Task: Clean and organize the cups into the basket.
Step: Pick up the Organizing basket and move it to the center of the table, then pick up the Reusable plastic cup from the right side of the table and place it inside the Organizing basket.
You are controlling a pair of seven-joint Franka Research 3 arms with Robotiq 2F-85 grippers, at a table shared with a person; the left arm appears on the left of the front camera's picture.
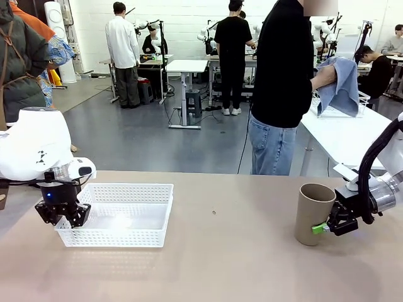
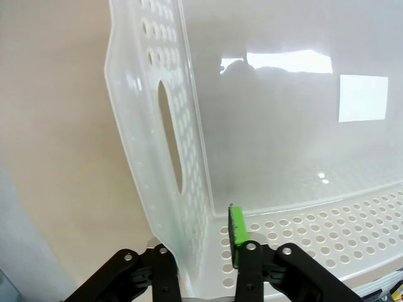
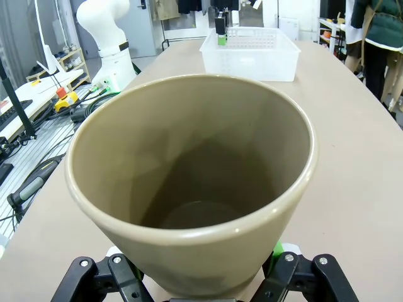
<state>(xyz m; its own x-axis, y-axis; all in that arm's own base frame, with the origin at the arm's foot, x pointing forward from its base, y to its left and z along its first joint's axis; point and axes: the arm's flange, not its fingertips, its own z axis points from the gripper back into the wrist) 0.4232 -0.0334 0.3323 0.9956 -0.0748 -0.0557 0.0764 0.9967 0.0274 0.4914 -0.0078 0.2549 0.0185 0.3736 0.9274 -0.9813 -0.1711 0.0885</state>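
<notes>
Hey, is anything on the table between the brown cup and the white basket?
Nothing visible: bare table lies between the cup, held by the right claw, and the basket. The left claw grips the basket's wall on the side away from the cup.

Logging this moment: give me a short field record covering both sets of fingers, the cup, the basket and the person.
left fingers: shut on the basket, gripping its side wall near a corner
right fingers: shut on the cup, low on its side
cup: tan, upright on the table, apart from the basket
basket: white, on the table, no cup in it
person: standing at the far side, holding a blue cloth
</notes>
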